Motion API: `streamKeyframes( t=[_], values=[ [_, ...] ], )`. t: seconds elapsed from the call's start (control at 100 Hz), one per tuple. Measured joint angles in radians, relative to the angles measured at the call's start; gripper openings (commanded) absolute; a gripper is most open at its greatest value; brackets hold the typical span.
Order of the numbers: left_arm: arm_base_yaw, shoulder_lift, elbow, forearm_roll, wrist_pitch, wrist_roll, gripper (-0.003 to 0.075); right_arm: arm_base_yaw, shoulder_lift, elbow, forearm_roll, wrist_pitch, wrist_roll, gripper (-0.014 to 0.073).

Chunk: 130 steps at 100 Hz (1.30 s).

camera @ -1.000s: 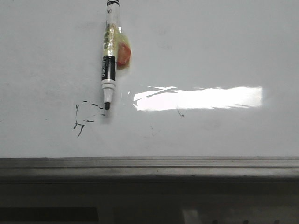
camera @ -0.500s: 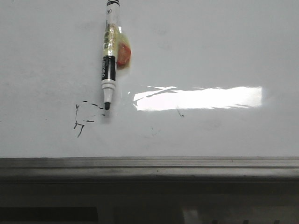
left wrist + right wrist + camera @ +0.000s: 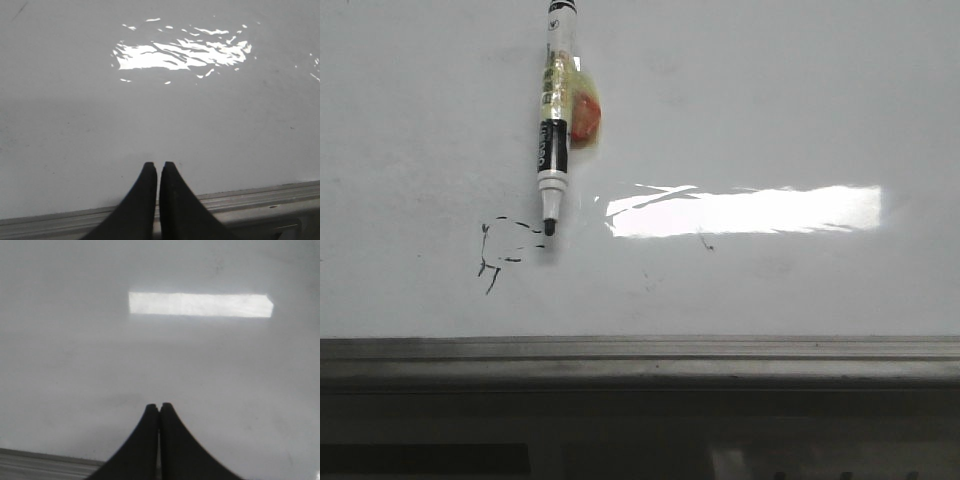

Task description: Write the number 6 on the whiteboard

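The whiteboard fills the front view, glossy white with a bright glare patch and a grey ledge along its near edge. No number 6 shows on it; only small faint broken black scribbles lie at the lower left. A black-and-white marker lies on the board, its uncapped tip by the scribbles. My left gripper is shut and empty over bare whiteboard near the ledge. My right gripper is shut and empty over bare whiteboard. Neither gripper shows in the front view.
A small orange and yellow object lies against the marker's right side. A tiny black speck sits below the glare patch. The ledge also shows in the left wrist view and the right wrist view.
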Motion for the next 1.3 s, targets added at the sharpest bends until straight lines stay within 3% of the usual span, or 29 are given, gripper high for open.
streamKeyframes(
  t=[0.3,0.5,0.7,0.91,1.0,1.08,1.3],
  values=[
    [0.000,0.000,0.000,0.000,0.000,0.000,-0.0020,0.000,0.000,0.000,-0.002,-0.055,0.000,-0.0045],
    [0.000,0.000,0.000,-0.035,-0.030,0.000,-0.0020,0.000,0.000,0.000,-0.003,-0.192,0.000,-0.0045],
    [0.000,0.000,0.000,-0.282,-0.137,0.000,-0.0020,0.000,0.000,0.000,0.093,-0.377,0.000,-0.0045],
    [0.000,0.000,0.000,-0.591,-0.188,-0.002,-0.0020,0.000,0.000,0.000,0.349,-0.456,0.000,-0.0045],
    [0.000,0.000,0.000,-0.714,-0.204,-0.002,-0.0020,0.000,0.000,0.000,0.455,-0.454,0.000,-0.0045],
    [0.000,0.000,-0.002,-0.737,-0.206,0.005,-0.0020,0.000,0.000,-0.027,0.492,-0.397,0.002,-0.0045],
    [0.000,0.028,-0.114,-0.580,-0.140,0.025,-0.0020,0.000,0.014,-0.250,0.388,-0.071,0.002,-0.0044]
  ],
)
